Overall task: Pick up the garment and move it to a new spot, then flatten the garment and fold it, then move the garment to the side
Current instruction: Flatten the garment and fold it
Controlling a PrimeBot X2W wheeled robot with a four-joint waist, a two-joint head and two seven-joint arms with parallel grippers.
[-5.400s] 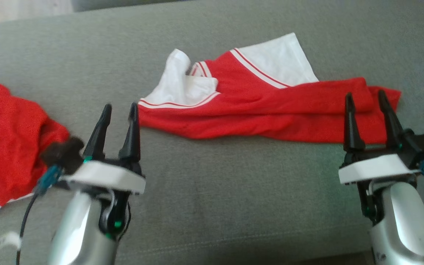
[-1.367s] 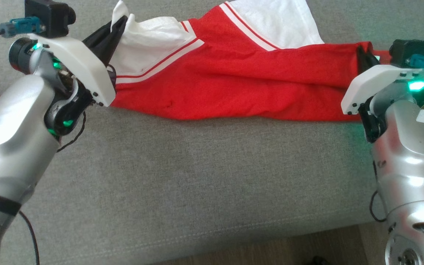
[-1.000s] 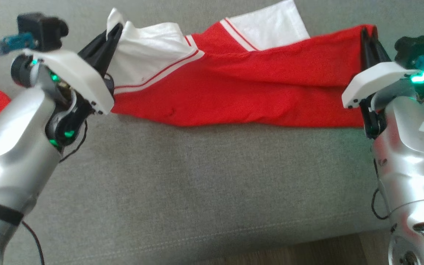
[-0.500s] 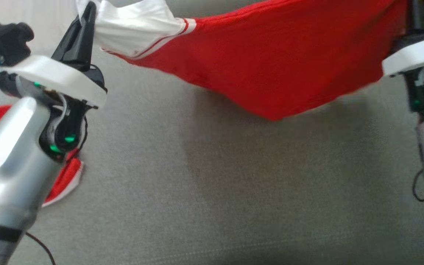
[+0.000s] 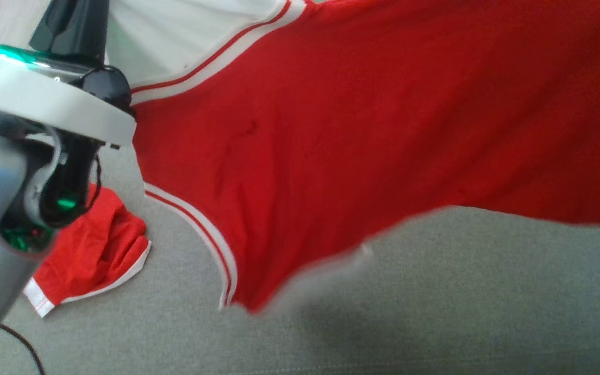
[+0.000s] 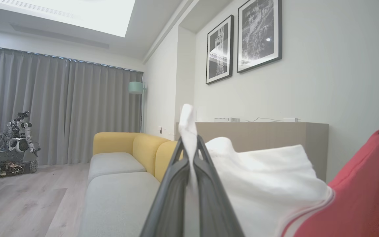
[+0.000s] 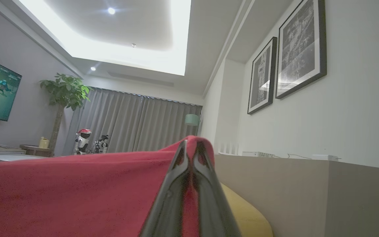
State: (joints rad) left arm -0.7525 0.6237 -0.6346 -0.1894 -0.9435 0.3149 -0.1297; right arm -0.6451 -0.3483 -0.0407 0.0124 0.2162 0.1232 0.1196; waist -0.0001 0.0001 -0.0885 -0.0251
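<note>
And the garment (image 5: 362, 130) was up off the seat, hanging in the air over the grey sofa cushion (image 5: 461, 323) and spread wide between the two arms. The left gripper (image 6: 189, 148) was clamped tight on the white part, its dark fingers pressed together with a tuft of white cloth poking out above the tips. Over on the other side the right gripper (image 7: 190, 148) was just as firmly closed, nipping a fold of the red edge, with red fabric draped over its fingertips. What a spread of cloth from the head view: mostly bright red, with a white panel at the upper left set off by a white band carrying a thin red line. The same white-and-red trim ran down the left edge to a drooping point at the lower middle. There was a small dark crease or mark in the red below the band; which of the two, hard to say. The bottom edge showed blurred, and a soft shadow lay on the cushion beneath it. Down at the lower left, a second red piece (image 5: 94, 255) with a white hem lay bunched on the cushion, beside the left arm and apart from the hanging cloth. Beyond the left fingers, a yellow sofa section (image 6: 127, 144) stood further along.
</note>
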